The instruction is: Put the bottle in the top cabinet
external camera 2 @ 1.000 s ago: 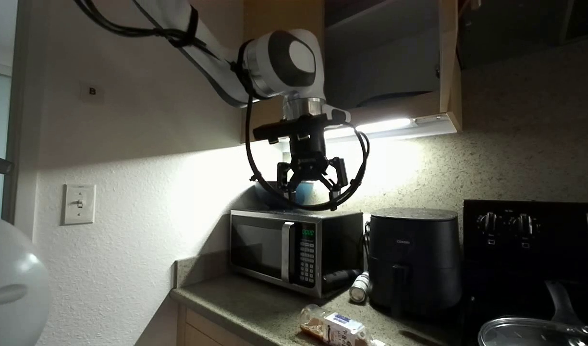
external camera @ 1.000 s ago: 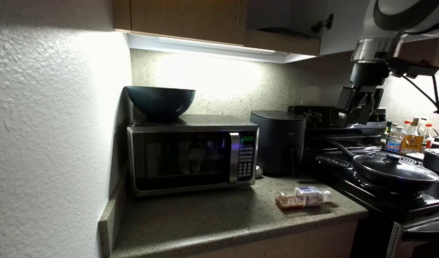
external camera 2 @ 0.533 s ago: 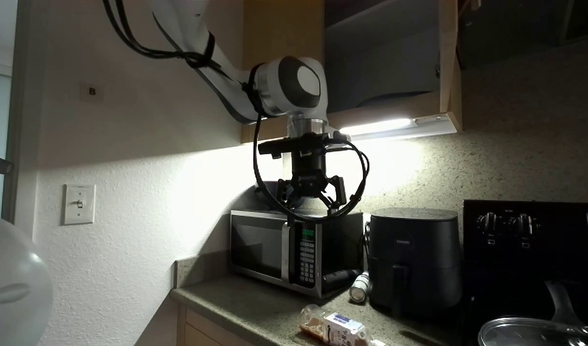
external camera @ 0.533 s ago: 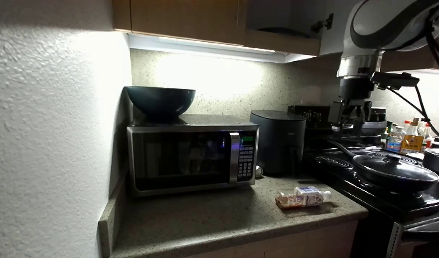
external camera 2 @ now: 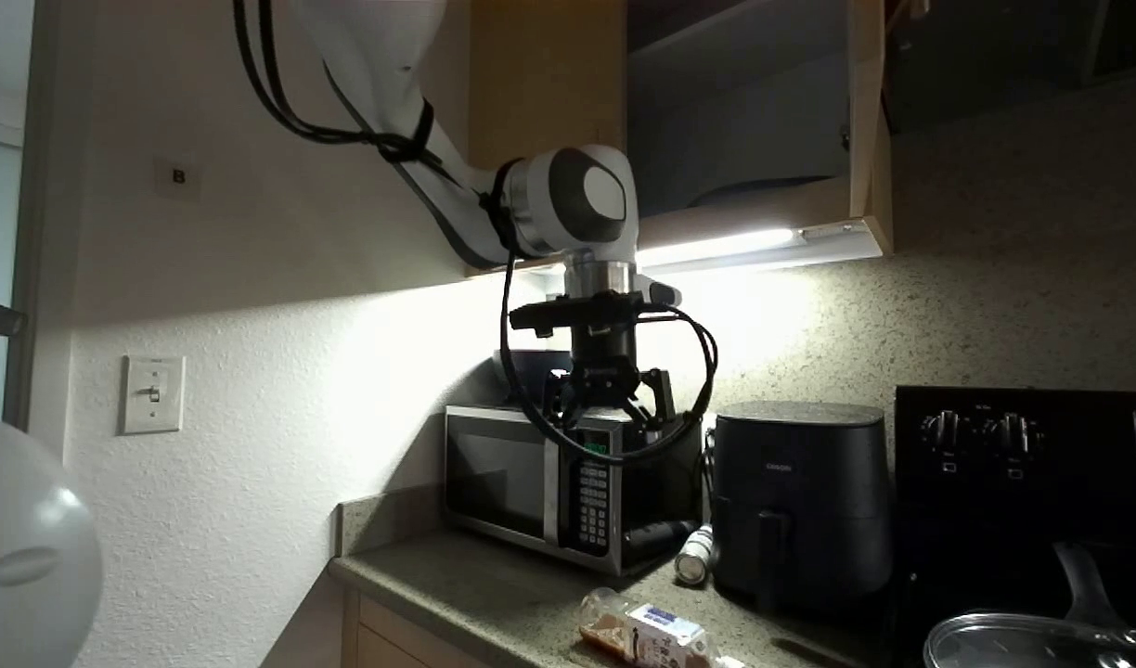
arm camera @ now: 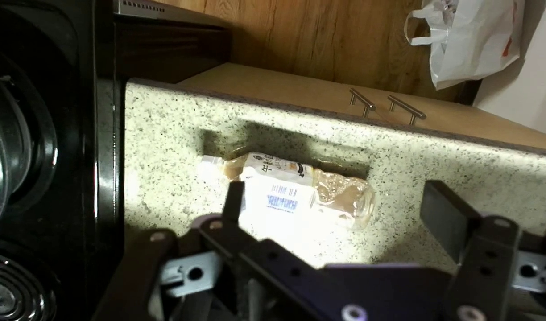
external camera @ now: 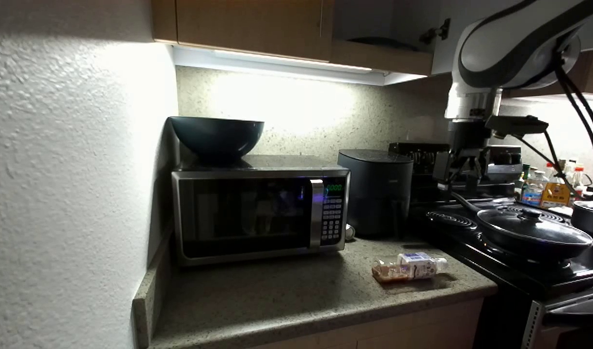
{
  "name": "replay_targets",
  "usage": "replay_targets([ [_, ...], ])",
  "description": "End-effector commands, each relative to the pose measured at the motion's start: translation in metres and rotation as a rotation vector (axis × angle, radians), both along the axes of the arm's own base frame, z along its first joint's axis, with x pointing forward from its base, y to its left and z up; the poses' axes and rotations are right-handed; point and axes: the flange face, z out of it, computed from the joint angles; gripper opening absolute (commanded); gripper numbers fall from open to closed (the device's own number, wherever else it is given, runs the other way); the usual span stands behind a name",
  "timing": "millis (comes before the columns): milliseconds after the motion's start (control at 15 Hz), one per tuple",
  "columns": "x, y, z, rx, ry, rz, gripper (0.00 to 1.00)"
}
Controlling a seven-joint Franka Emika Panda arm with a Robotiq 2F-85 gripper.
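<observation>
The bottle (external camera: 407, 269) lies on its side on the counter near the stove, pale and see-through with a white label and brown contents. It also shows in an exterior view (external camera 2: 659, 638), cut by the bottom edge, and in the wrist view (arm camera: 277, 174). My gripper (external camera: 460, 184) is open and empty, pointing down, above and apart from the bottle. In the wrist view its fingers (arm camera: 451, 218) stand wide apart, with the bottle lying lengthwise across the view below. The top cabinet (external camera: 253, 29) is light-brown wood; one section (external camera 2: 735, 139) stands open, with a dark flat item inside.
The microwave (external camera: 248, 218) bears a dark bowl (external camera: 219, 138). A black air fryer (external camera 2: 800, 501) and a small striped cylinder (external camera 2: 693, 557) stand beside it. A lidded pan (external camera: 534, 228) sits on the stove. The under-cabinet edge (external camera: 383, 58) overhangs the counter (external camera: 287, 291).
My gripper has moved down and, in an exterior view, toward the air fryer, staying open. The bottle and cabinet have not moved.
</observation>
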Motion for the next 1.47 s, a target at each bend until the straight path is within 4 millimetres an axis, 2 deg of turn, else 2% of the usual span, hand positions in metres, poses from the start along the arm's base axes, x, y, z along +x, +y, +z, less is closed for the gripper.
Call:
replay_targets([
  [0,0.023,-0.002,-0.036,0.003,0.033,0.02,1.0],
  [467,0.05,-0.008,-0.089,-0.01,0.083,0.034,1.0],
  [600,0.044,-0.005,-0.087,-0.007,0.097,0.005,1.0],
  [933,0.05,-0.006,-0.092,-0.009,0.104,0.005,1.0],
  [1200,0.079,-0.005,-0.115,0.013,0.131,0.071,1.0],
  [1400,0.099,-0.002,-0.139,0.05,0.165,0.215,1.0],
])
